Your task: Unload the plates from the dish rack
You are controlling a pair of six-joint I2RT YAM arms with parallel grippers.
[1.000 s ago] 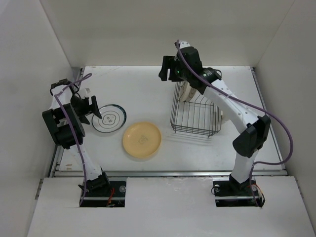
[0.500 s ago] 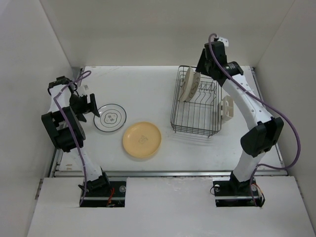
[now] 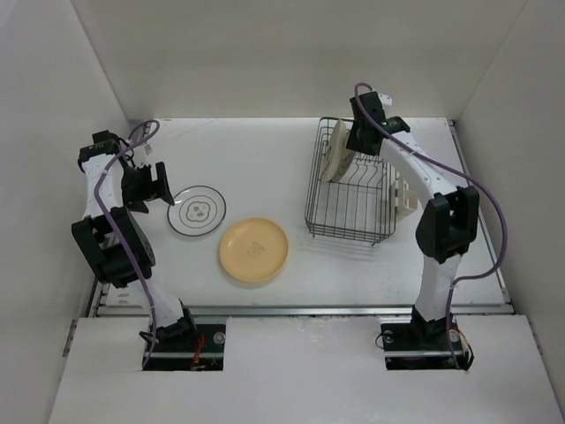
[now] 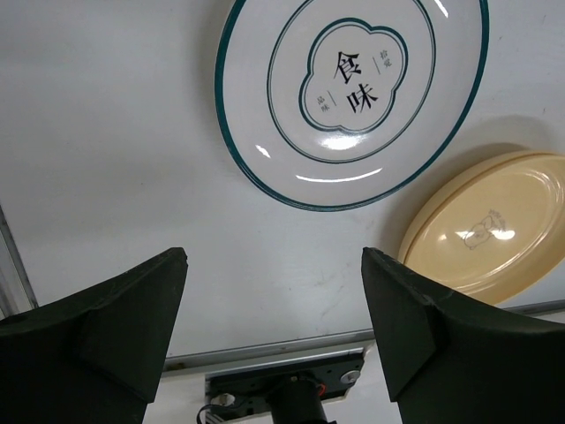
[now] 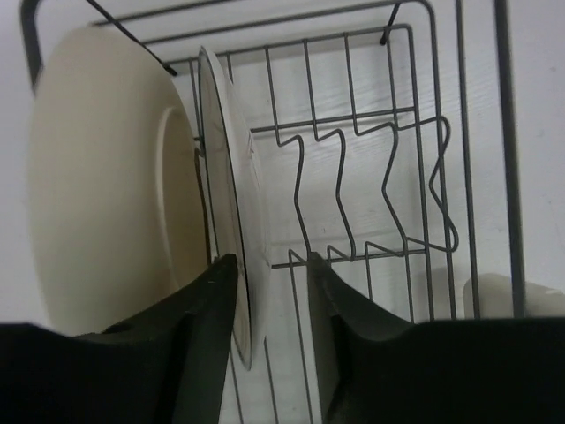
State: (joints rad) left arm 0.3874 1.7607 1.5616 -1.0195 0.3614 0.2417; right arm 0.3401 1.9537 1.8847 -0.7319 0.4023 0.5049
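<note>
Plates: four in view; two are unloaded and two remain in the dish rack (image 3: 350,212).
Unloaded: the teal-rimmed motif plate (image 4: 351,88) lies flat on the table (image 3: 265,159) at 9 o'clock. The yellow-orange plate (image 3: 254,250) lies flat near it at 7 o'clock, not touching.
In rack: the cream plate (image 5: 97,177) and the white plate (image 5: 231,194) stand on edge, close together, at the rack's 11 o'clock corner.
Dish rack: dark wire basket at 2 o'clock, with a beige cutlery holder (image 3: 404,194) on its 3 o'clock side.
Right gripper (image 5: 271,261): fingers apart, straddling the white plate's rim; a gap shows on one side, so it is not clamped.
Left gripper (image 4: 274,261): fingers wide apart and holding nothing, over bare table beside the motif plate.
Change: within the last second the right gripper swung across the rack and came down onto the plates. The left gripper rose a little beside the motif plate.
Meaning: judged about half done; the third pick looks imminent.
</note>
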